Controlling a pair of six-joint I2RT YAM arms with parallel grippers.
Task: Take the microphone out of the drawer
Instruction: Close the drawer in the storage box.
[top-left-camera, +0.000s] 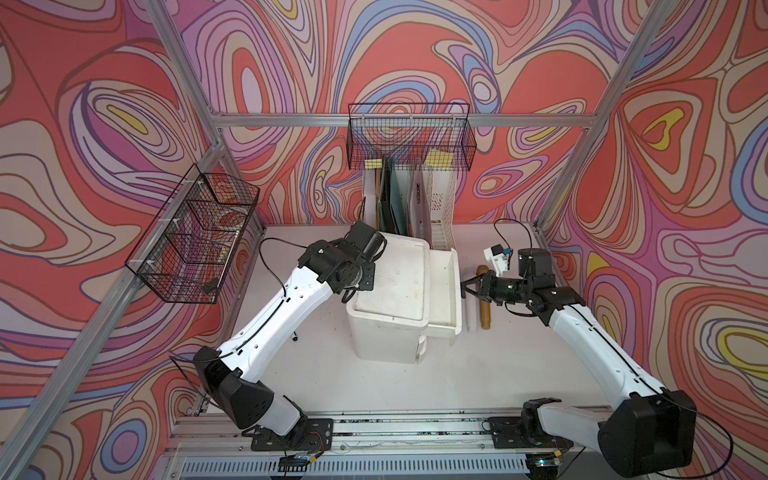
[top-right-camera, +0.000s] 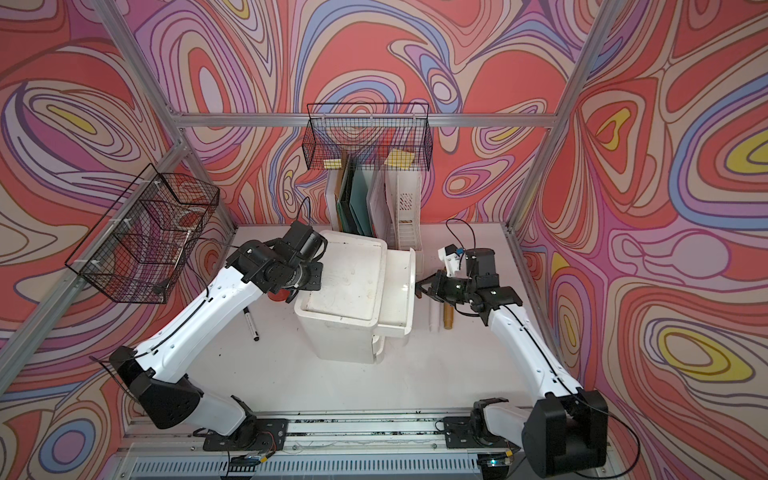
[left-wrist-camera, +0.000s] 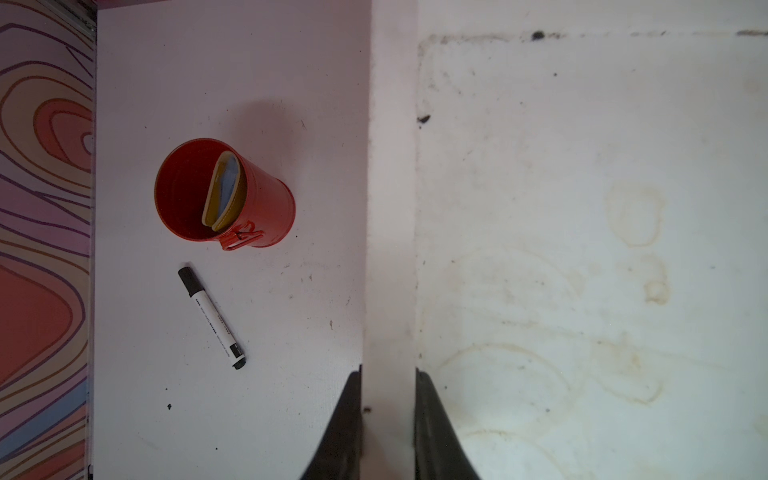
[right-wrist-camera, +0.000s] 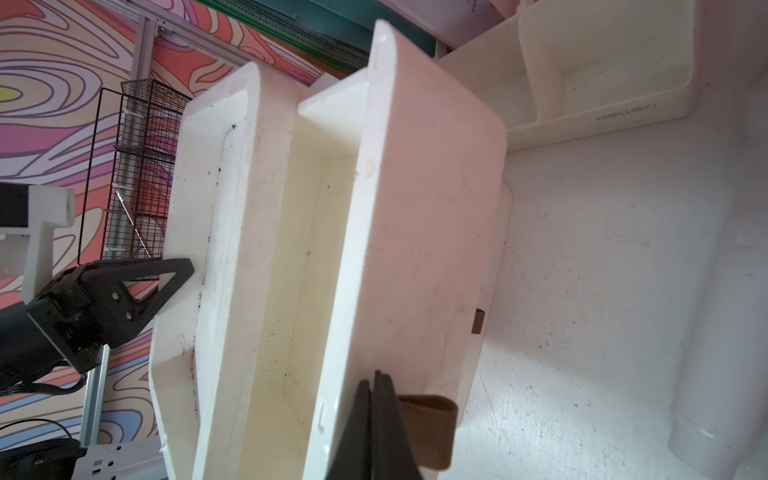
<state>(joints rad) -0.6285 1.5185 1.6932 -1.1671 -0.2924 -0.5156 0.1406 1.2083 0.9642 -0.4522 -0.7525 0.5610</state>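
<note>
Right gripper (right-wrist-camera: 376, 374) is pinched fully closed, its tips against the front of the pulled-out white plastic drawer (top-left-camera: 457, 307), beside a brown strap loop (right-wrist-camera: 430, 428). Under its wrist the tan, round-headed microphone (top-left-camera: 485, 316) lies on the white table (top-left-camera: 415, 382), outside the drawer, beside a white tube (top-left-camera: 471, 318). Left gripper (left-wrist-camera: 388, 374) clamps the top rim of the white cabinet (top-left-camera: 390, 286), arm bent

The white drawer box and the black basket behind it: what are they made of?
Drawer box: probably matte white plastic, with moulded rounded edges, scuffs and stains. Basket: seemingly thin metal wire, coated black; an open see-through grid.
</note>
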